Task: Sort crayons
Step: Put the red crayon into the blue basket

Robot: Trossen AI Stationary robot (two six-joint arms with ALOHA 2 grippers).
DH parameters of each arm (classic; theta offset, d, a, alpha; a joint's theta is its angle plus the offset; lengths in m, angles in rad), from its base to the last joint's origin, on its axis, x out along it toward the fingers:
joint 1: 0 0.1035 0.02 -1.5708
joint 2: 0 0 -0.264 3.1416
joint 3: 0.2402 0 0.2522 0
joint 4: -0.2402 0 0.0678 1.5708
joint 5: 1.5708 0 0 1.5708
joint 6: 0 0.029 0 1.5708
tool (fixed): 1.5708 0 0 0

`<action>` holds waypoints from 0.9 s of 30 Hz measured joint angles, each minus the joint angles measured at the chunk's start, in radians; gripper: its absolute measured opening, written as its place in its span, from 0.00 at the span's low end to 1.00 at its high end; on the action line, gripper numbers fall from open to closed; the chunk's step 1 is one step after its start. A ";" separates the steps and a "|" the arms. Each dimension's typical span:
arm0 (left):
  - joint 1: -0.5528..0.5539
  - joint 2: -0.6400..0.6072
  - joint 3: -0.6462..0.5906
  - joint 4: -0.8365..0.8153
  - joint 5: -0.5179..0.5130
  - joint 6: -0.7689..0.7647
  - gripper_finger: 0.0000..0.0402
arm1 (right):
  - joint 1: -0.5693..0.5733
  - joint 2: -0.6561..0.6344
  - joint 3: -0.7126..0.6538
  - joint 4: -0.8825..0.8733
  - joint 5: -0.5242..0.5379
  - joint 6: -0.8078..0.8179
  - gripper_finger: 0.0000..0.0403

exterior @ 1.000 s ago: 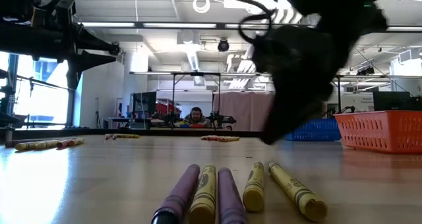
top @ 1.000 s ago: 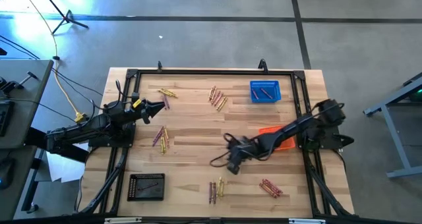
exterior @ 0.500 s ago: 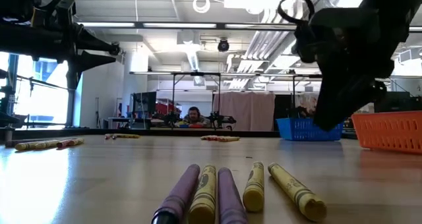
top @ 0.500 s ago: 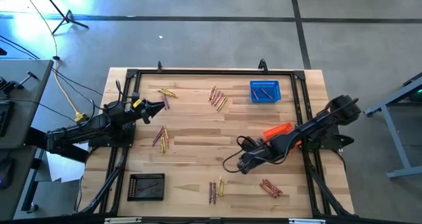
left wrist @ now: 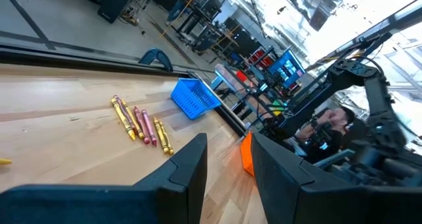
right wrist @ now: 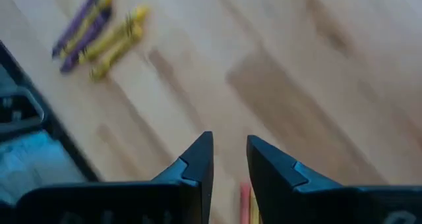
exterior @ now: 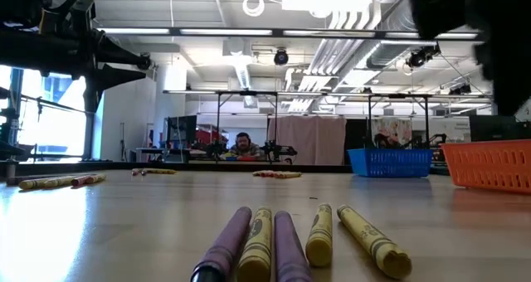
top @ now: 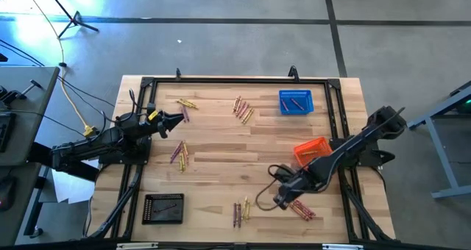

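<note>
Dark right tool (top: 280, 201) beside red crayons (top: 302, 209)

Wood table (top: 213, 132) w/ crayons (top: 243, 109), baskets (top: 295, 101)

Right gripper (top: 280, 201) has bare wood ahead; red crayons (top: 302, 209) just beside it, purple-yellow crayons (top: 241, 212) near, orange basket (top: 310, 149) behind along its arm.

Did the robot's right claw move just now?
Yes. In the high view the right gripper slid from beside the orange basket toward the table's near edge, and now hangs by the red crayons there, open and empty.
</note>
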State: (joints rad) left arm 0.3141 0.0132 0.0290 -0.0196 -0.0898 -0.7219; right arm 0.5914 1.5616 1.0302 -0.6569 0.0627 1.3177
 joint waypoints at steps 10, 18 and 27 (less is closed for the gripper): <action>0.000 0.000 0.000 0.000 0.000 0.000 0.26 | 0.095 0.002 0.076 -0.304 -0.148 0.262 0.19; 0.000 0.000 0.000 0.000 0.000 0.000 0.26 | 0.151 0.002 -0.038 -0.161 -0.196 0.390 0.19; 0.000 0.000 0.000 0.000 0.000 0.000 0.26 | 0.183 0.035 -0.065 -0.103 -0.179 0.437 0.19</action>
State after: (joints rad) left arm 0.3145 0.0132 0.0292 -0.0200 -0.0898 -0.7219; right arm 0.7742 1.5962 0.9653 -0.7594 -0.1162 1.7546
